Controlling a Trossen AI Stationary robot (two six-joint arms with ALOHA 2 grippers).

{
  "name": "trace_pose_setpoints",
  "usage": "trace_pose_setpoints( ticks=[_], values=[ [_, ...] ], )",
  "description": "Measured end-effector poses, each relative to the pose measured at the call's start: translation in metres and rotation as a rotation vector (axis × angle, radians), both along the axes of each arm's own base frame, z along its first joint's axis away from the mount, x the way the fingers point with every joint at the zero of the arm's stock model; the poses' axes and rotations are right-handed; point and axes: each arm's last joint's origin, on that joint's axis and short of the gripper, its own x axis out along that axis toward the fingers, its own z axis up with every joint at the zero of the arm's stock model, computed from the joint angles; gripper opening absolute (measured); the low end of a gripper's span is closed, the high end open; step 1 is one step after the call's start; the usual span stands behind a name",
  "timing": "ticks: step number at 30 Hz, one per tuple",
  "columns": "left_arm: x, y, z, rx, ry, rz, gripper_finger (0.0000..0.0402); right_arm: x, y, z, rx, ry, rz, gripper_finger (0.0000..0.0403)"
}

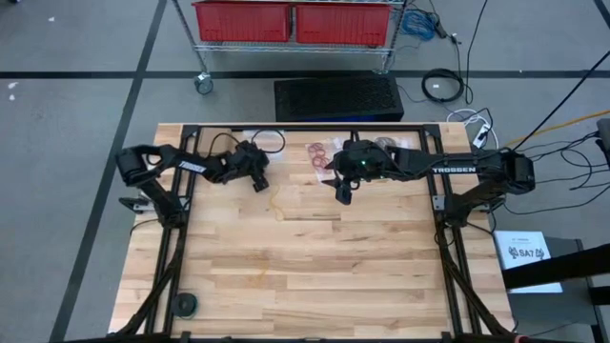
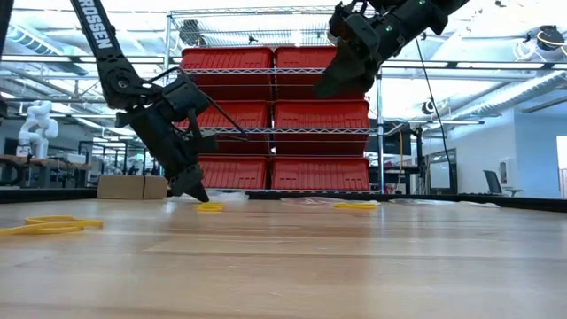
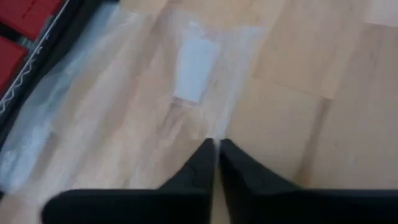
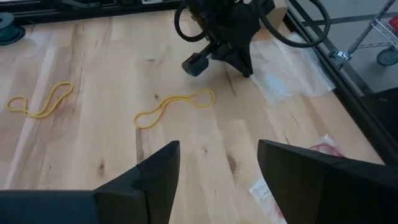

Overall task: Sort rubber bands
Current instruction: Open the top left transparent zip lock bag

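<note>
Left gripper (image 3: 216,155) is down at the far-left part of the wooden table (image 1: 315,276), fingertips pressed together at the edge of a clear plastic bag (image 3: 193,68); no band shows between them, so whether it holds anything cannot be told. Right gripper (image 4: 217,165) hangs well above the table near the far centre, jaws spread and empty.

Three tan-yellow rubber bands lie loose on bare wood: one long loop (image 4: 174,107) near the left gripper, the other two apart from it. A cluster of red-orange bands (image 1: 315,152) sits at the far edge between the two arms, near more clear bags.

Handling judgement: the bands are very light, thin and floppy, lying flat against the wood. They are likely to stretch, snag or spring from a loose pinch, and fingertips must come right down to the surface to catch them. Best hold is judged to be across a single strand at a loop end, clear of the bag film
</note>
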Motion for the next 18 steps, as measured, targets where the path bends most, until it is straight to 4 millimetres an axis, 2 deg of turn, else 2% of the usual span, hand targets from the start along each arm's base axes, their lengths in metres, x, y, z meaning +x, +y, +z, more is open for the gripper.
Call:
trace_pose_setpoints(
  ticks=[2, 7, 12, 18],
  values=[
    [0.000, -0.002, 0.000, -0.010, -0.006, 0.004, 0.0012, 0.000, 0.000, 0.000, 0.004, 0.002, -0.002, 0.0208],
    [0.000, -0.012, 0.009, -0.053, -0.037, 0.000, 0.0004, -0.002, 0.001, -0.003, -0.001, 0.037, 0.007, 0.0208],
    [0.001, -0.026, 0.031, -0.100, -0.129, -0.072, 0.0003, -0.004, 0.005, -0.006, -0.024, 0.086, 0.042, 0.0208],
    [0.001, -0.043, 0.062, -0.101, -0.275, -0.150, 0.0003, 0.000, 0.023, -0.005, -0.059, 0.082, 0.101, 0.0208]
  ],
)
